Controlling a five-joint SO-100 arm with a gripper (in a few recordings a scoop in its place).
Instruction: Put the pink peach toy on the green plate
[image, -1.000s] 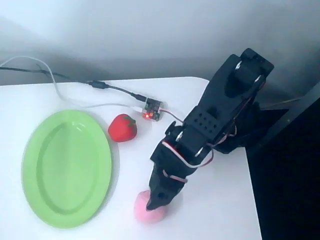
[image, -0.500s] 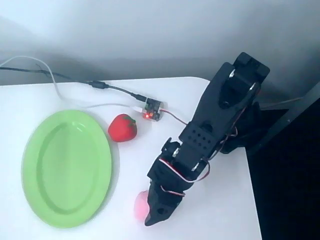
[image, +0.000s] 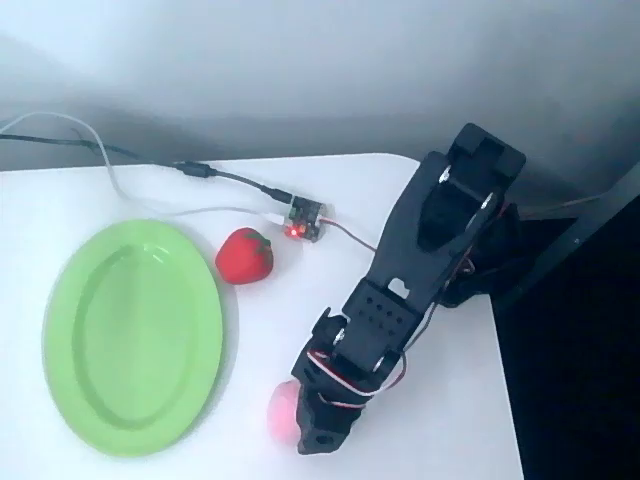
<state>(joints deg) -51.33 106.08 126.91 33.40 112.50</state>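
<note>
One overhead view takes in a white table (image: 120, 195) with a black arm (image: 420, 260) reaching from the upper right down toward the bottom middle. The gripper (image: 325, 432) sits at the low end of the arm, pressed over the right side of the pink peach toy (image: 282, 410). Its fingers are hidden under the wrist body, so I cannot tell whether they are wide, narrow or closed on the toy. Just a pale pink sliver of the peach shows at the left of the gripper, near the bottom edge of the table.

The green plate (image: 70, 330) lies flat on the left half of the table, oval and rimmed, with nothing on it. The peach rests on the table just to the right of the plate's lower right rim, close to it but apart. A red strawberry toy (image: 244, 256) with a green top sits by the plate's upper right rim. Beyond it is a small circuit board (image: 305, 221) with a red light, and cables (image: 150, 165) run from it to the left edge. Red and white wires (image: 372, 362) loop along the arm's wrist.
</note>
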